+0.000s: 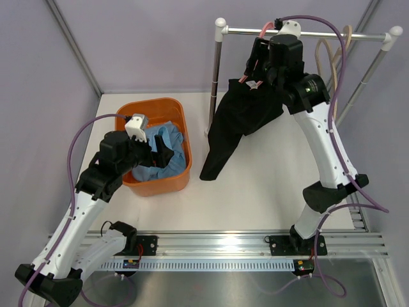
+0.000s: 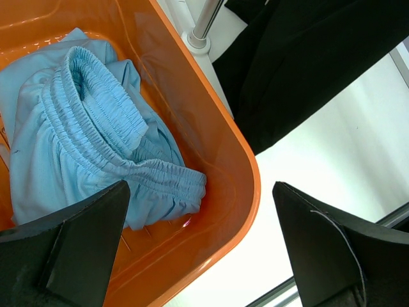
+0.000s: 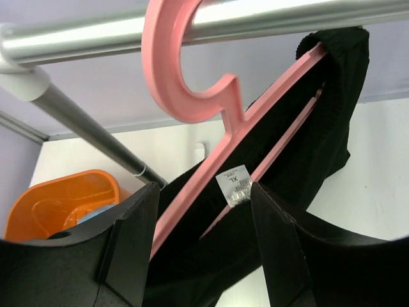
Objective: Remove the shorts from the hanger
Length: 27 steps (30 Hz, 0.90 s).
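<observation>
The top external view looks down from above and behind the arm bases, far enough back to take in the whole surface (image 1: 255, 192), the orange bin (image 1: 160, 185) and the rail (image 1: 319, 33). The left wrist view hangs close over the orange bin's rim, facing down, while the right wrist view looks forward and slightly down from near the rail at the pink hanger (image 3: 156, 64). All three views share the black shorts (image 2: 307, 64) and the orange bin.

Black shorts (image 1: 239, 118), waistband stretched along a pink plastic hanger (image 3: 163, 70); a white "XL" label shows near the hanger's neck; the fabric falls in one long, slanting fold. Hanger tilted; its hook sits over a silver rail (image 3: 287, 16).
</observation>
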### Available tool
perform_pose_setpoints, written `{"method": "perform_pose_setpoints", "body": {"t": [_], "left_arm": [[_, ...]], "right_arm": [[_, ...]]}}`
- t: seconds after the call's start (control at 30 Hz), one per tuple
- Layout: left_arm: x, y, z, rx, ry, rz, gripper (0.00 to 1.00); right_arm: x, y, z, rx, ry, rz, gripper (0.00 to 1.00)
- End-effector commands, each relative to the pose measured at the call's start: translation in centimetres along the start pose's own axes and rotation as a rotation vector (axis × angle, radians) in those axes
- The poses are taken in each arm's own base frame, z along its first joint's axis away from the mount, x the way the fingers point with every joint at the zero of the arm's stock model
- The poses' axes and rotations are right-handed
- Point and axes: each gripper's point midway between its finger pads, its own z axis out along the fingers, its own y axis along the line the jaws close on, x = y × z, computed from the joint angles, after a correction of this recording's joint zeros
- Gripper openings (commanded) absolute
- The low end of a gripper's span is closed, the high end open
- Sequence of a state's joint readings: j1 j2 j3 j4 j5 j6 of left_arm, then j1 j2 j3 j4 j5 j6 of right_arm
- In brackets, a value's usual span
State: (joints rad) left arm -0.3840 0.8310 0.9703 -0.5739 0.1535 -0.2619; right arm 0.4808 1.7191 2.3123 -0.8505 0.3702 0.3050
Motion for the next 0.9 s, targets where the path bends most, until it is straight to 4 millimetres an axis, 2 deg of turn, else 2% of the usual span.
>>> {"method": "perform_pose_setpoints", "body": {"t": [0.0,0.3,0.53,0.67,0.87], "left_arm": [[-1.0,-0.1,0.1,0.004,-0.048,0.011,0.99],[-0.8,0.0,0.2,0.004,-0.04,0.01,0.99],[-0.7,0.1,0.3,0.0,-0.038,0.011,0.99],[-0.7,0.1,0.4,-0.002,-0.036,0.011,0.99],[-0.6,0.1,0.5,-0.002,-0.031,0.01,0.99]], "right_arm": [[-2.9,0.2,0.0,0.056,-0.124,0.054,0.69],[-2.1,-1.1,2.9,0.174,-0.187,0.069,0.73],[-1.8,-1.2,4.9,0.223,-0.196,0.057,0.75],[-2.3,-1.6,5.2,0.258,-0.228,0.059,0.74],[-1.6,-2.0,5.8,0.292,-0.217,0.043,0.73]]}}
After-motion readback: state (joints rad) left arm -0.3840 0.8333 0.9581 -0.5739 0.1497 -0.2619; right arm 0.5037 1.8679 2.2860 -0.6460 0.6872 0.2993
